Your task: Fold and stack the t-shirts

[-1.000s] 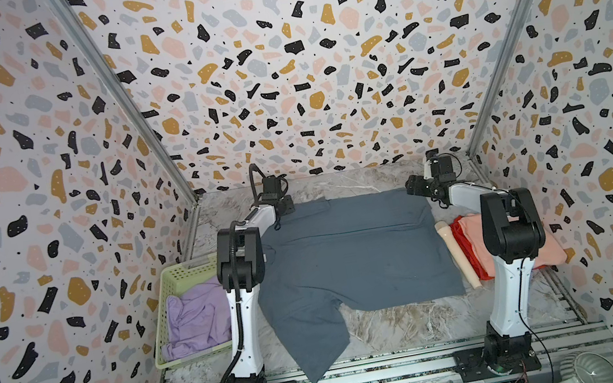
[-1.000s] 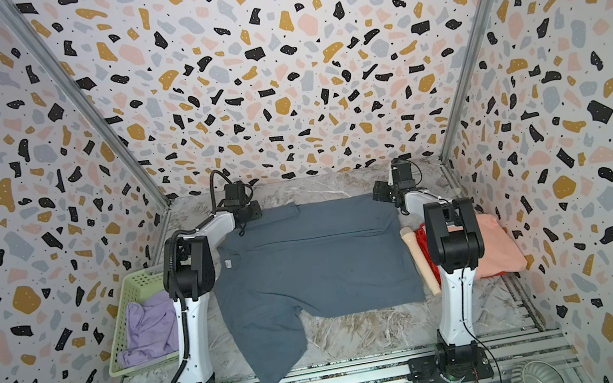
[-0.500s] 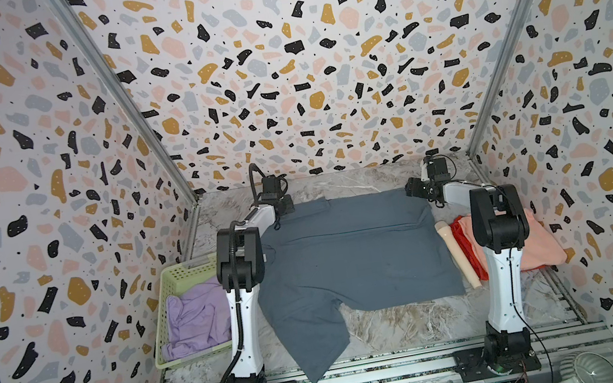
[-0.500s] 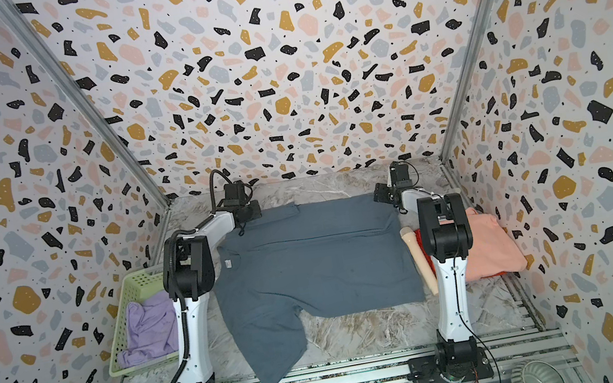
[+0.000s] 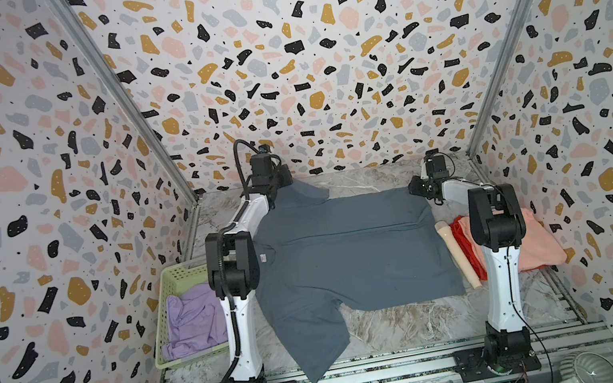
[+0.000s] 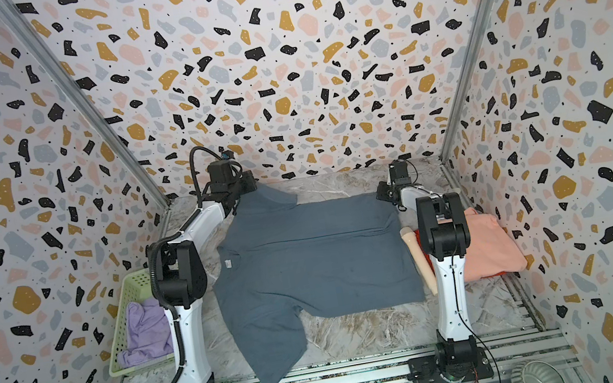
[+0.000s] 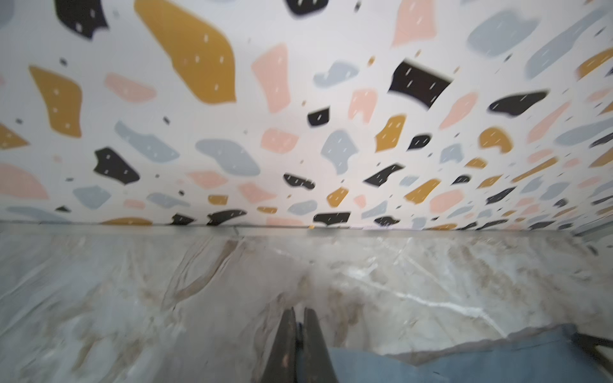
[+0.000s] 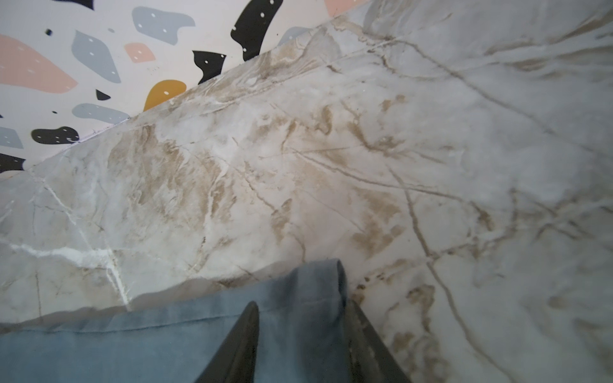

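Basically left gripper is clamped on a sleeve of the blue-grey t-shirt, right gripper straddles its corner, jaws apart.

Slate-blue t-shirt flat, centre

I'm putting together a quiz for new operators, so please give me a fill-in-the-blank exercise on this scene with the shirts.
The crumpled lilac t-shirt lies in the pale green plastic lattice basket beside the ____ arm.
Of the folded salmon pink t-shirt and the red t-shirt, the ____ one lies on top.
The left gripper is shut on the far ____ of the spread slate blue-grey t-shirt.
Missing words: left; salmon pink; sleeve.
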### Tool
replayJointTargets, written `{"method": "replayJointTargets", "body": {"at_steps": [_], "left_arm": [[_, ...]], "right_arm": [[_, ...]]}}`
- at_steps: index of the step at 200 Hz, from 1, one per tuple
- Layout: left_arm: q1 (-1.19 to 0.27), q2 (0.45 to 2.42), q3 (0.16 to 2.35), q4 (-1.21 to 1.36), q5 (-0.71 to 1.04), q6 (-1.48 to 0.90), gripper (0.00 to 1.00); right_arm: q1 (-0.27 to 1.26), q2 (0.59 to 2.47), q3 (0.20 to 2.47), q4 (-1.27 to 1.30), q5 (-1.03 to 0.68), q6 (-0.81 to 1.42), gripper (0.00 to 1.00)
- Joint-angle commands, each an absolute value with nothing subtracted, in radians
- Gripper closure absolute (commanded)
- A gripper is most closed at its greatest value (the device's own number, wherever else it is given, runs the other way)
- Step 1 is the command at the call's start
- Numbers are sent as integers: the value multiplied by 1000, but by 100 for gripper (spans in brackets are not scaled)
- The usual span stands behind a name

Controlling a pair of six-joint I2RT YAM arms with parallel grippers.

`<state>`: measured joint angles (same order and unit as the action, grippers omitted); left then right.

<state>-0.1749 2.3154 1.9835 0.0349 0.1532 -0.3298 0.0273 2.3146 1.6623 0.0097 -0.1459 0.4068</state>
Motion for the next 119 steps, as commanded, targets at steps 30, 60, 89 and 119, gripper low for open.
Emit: {"method": "replayJointTargets", "body": {"at_steps": [30, 60, 89, 119], "left_arm": [[-170, 2606, 2246, 352, 224, -586, 64], [-165, 2601, 2242, 374, 158, -593, 33], [-166, 2433, 2047, 331, 44, -473, 25], [-166, 2321, 1932, 174, -6, -367, 22]], "right_arm": [[28, 2329, 1691, 15, -206, 459, 60], [30, 2312, 1678, 16, -203, 442, 58], [30, 2270, 1649, 30, -183, 407, 50], [30, 2274, 1666, 10, -152, 399, 39]]}}
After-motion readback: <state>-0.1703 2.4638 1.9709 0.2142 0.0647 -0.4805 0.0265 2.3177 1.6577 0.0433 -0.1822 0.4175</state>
